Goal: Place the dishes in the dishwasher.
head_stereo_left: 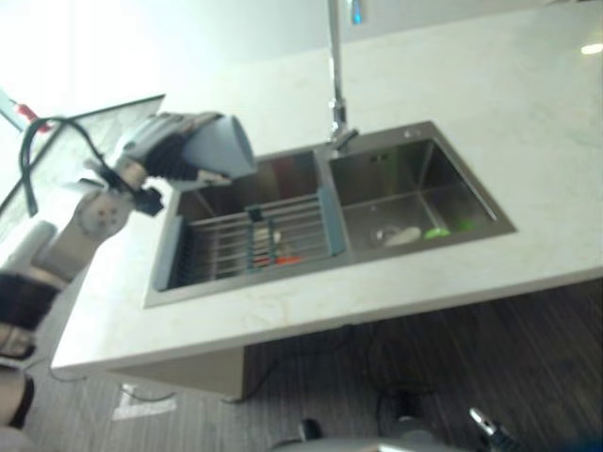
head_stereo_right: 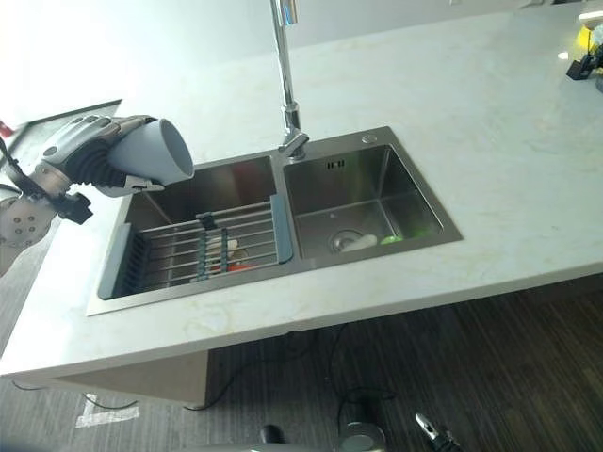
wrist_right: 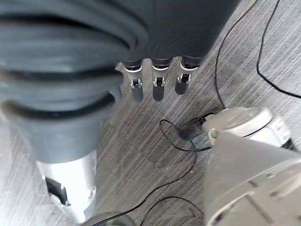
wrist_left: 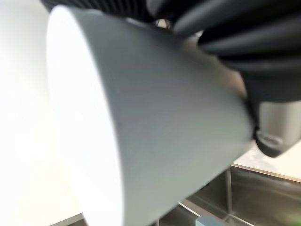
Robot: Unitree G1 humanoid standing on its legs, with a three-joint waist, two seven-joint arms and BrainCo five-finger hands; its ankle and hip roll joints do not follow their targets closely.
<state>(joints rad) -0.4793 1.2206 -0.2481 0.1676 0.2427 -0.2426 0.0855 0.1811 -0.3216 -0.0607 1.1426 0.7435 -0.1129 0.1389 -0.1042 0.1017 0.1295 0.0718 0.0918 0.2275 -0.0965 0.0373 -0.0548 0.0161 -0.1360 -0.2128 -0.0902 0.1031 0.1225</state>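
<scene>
Left wrist view is showing the pale grey, smooth-walled cup [wrist_left: 155, 117] lying on its side against the left hand [wrist_left: 244, 52], whose fingers are curling round its base end. Right hand [wrist_right: 157, 84] is hanging over the floor, fingers relaxed and holding nothing. At the left of the right eye view the cup is hovering just above the left rim of the steel double sink [head_stereo_right: 377, 202], mouth tilted toward the basin. Below it a grey slatted drying rack [head_stereo_right: 207, 247] is spanning the left bowl. The cup looks light, rigid, slippery and probably breakable; gripping round its wall seems safest.
</scene>
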